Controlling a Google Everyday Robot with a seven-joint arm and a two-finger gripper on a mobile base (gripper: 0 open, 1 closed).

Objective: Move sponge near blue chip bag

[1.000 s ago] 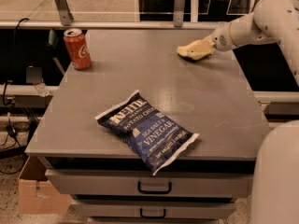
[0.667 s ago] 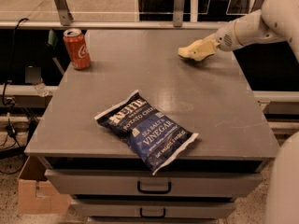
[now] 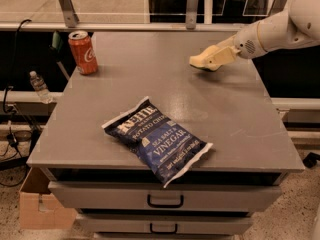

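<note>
I have the hand (image 3: 212, 58) out at about 1 o'clock on the bench (image 3: 240, 119), closed on the sponge (image 3: 199, 61), which sticks out past its tip toward 9 o'clock. I cannot tell for sure whether the sponge is just clear of the surface or dragging on it. The blue chip bag (image 3: 157, 139) lies well apart from it, down at 6 o'clock, with its near corner hanging over the front edge.

That overhang is my main worry. If I come in low or overshoot toward 6 o'clock, the sponge or the hand could push the bag, and it looks light and slick enough to slide off the bench. The sponge is soft and only held by one end, so it could fold or slip out if it catches on the surface during the crossing. If I let go too high it may bounce and settle away from the bag. The red soda can (image 3: 83, 52) at 10 o'clock is far off my path, so I judge it safe.

Against the earlier frame, the hand and sponge have come a little toward 7 o'clock, and the arm has risen a little. The bag and can have not moved.
</note>
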